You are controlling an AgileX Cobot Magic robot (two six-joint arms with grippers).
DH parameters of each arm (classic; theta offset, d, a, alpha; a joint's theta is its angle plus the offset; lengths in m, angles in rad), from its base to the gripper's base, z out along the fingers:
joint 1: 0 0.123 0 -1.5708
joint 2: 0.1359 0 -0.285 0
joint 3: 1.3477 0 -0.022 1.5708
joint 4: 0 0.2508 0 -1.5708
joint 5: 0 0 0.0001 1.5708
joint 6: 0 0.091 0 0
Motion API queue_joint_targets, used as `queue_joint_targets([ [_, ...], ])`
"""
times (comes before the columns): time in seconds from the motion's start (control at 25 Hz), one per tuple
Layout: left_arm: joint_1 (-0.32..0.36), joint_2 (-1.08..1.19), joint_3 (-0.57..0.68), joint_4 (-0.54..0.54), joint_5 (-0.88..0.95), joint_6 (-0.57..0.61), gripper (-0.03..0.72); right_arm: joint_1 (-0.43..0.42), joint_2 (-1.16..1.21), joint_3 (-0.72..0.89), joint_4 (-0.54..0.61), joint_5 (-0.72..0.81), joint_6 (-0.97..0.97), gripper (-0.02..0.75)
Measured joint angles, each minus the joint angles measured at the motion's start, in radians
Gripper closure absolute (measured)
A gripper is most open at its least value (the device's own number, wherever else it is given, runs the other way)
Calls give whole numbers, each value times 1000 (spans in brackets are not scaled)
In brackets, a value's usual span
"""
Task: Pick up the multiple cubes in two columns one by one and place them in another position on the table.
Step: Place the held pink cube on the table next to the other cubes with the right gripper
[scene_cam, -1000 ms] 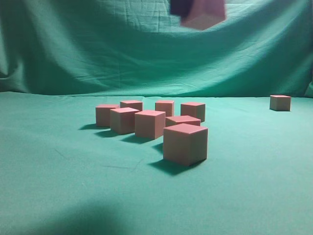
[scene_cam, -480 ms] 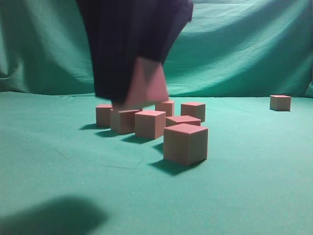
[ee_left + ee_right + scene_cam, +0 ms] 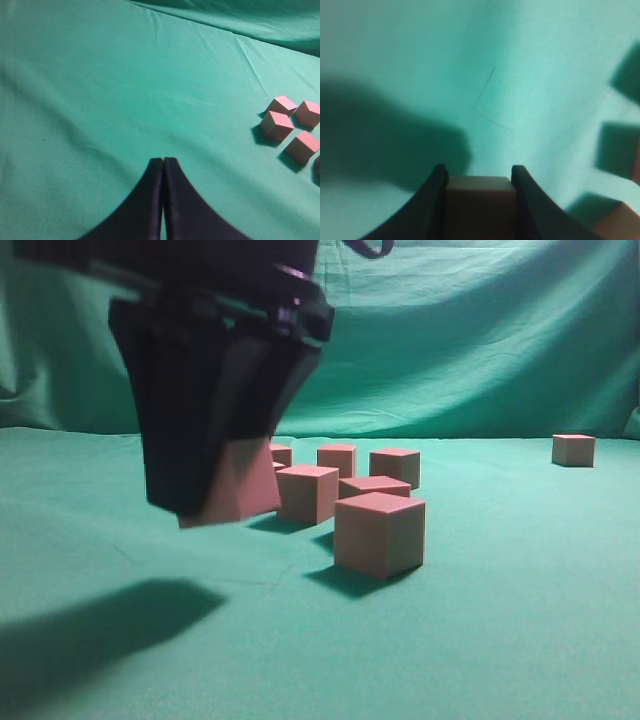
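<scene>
Exterior view: nearest the camera, at about nine o'clock from the cluster, the right tool [image 3: 225, 495] hangs low over the teal desk [image 3: 500, 640], clamped on a held cube [image 3: 243, 490] whose lower edge sits just above the cloth, a dark shadow beneath at seven o'clock. In the right wrist view the black fingers [image 3: 434, 200] press both sides of that cube [image 3: 479, 207]. Next back, a front cube [image 3: 379, 532] rests on the desk, with the remaining cluster of cubes [image 3: 345, 475] behind it toward twelve o'clock. Far off at two o'clock sits a lone cube [image 3: 573, 449]. In the left wrist view the left tool [image 3: 163, 162] has its tips pressed together, holding nothing, with five cubes [image 3: 292, 127] at three o'clock.
</scene>
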Motion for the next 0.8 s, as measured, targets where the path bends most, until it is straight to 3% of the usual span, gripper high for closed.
queue_joint_targets([
  [0.32, 0, 0, 0, 0, 0, 0, 688, 0, 47, 0, -64, -14, -2, 476],
  [0.8, 0, 0, 0, 0, 0, 0, 688, 0, 77, -5, -72, -23, -2, 476],
])
